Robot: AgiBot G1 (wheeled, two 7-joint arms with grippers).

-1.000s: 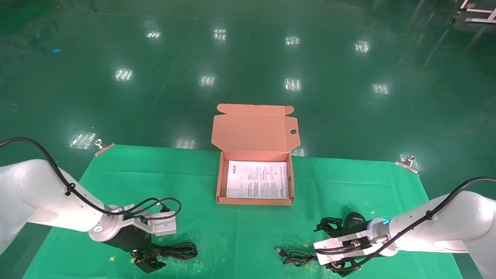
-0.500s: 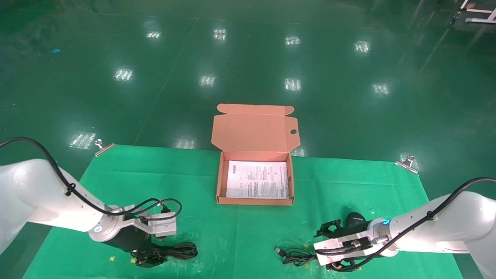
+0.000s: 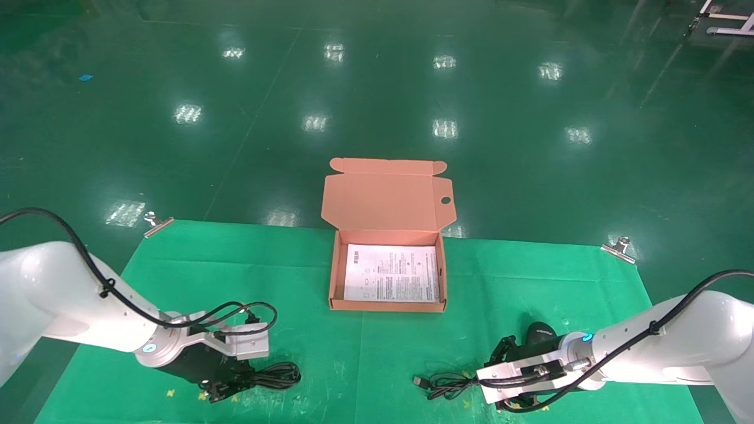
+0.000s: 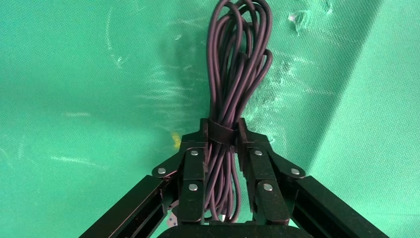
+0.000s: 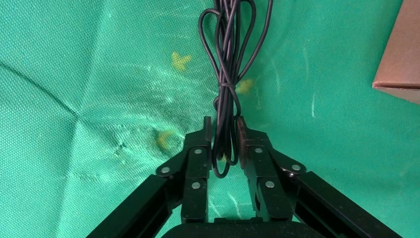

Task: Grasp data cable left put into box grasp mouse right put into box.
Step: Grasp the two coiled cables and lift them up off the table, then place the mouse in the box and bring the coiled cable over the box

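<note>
The data cable [image 4: 237,59] is a long black bundle on the green cloth at the front left [image 3: 277,376]. My left gripper [image 4: 222,130] is shut on it at its band, low on the cloth [image 3: 227,386]. The black mouse [image 3: 539,333] lies at the front right, just behind my right wrist. Its thin cord [image 5: 229,59] lies looped on the cloth [image 3: 445,386], plug end pointing left. My right gripper [image 5: 225,130] is shut on that cord, not on the mouse body [image 3: 499,377]. The salmon box [image 3: 333,277] stands open at centre with only the white sheet inside.
The green cloth [image 3: 377,353] covers the table, held by metal clips at the far left [image 3: 158,224] and far right [image 3: 618,247] corners. The box lid [image 3: 383,200] stands up behind the box. A box corner [image 5: 401,54] shows in the right wrist view.
Both grippers' jaws have closed, the left on the data cable bundle and the right on the mouse's cord. The cord's plug end shifted slightly left.
</note>
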